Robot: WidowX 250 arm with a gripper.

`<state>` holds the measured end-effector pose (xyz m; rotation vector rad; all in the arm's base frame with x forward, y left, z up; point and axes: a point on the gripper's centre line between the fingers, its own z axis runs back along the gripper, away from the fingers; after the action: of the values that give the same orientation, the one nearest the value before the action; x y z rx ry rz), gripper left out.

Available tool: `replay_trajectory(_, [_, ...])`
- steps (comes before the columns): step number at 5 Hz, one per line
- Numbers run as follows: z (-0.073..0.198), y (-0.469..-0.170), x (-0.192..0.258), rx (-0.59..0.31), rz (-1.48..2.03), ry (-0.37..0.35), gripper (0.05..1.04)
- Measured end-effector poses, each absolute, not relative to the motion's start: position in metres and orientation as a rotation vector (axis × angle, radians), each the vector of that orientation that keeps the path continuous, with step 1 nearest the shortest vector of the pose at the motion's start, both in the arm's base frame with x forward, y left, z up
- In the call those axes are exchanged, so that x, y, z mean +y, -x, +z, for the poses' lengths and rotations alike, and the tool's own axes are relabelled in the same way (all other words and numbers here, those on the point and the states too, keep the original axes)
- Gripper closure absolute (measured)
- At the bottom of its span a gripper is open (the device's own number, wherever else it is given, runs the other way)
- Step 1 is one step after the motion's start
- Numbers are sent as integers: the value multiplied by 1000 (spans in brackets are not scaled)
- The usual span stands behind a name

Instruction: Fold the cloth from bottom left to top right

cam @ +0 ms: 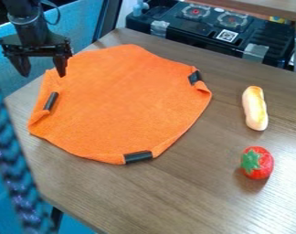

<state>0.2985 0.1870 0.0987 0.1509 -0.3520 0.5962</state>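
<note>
Cloth [123, 100] super bright orange, black bits [138, 157] at edges. Gripper [44, 73] black. Strawberry [264, 163] red w/ green top [251, 160]. Bread thing [255, 108] cream, kinda yellow-orange. Table [175, 196] brown wood grain. Braided thing [13, 169] blue, pale flecks. Stove [175, 27] black, red dots.

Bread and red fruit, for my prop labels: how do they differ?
The bread is long and slim; the red fruit is short and round. The bread is pale and yellowish; the red fruit has green leaves. Both lie on the table, apart from the cloth.
</note>
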Motion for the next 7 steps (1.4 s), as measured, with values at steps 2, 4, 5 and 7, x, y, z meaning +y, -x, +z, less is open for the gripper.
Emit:
replay_trajectory(2, [77,-293,186,-307,684,-68,83])
replay_trajectory(4, [64,-282,190,-302,756,-19,83])
replay_trajectory(5, [61,-280,193,-306,772,-14,93])
replay_trajectory(7, [45,-272,200,-267,805,-13,448])
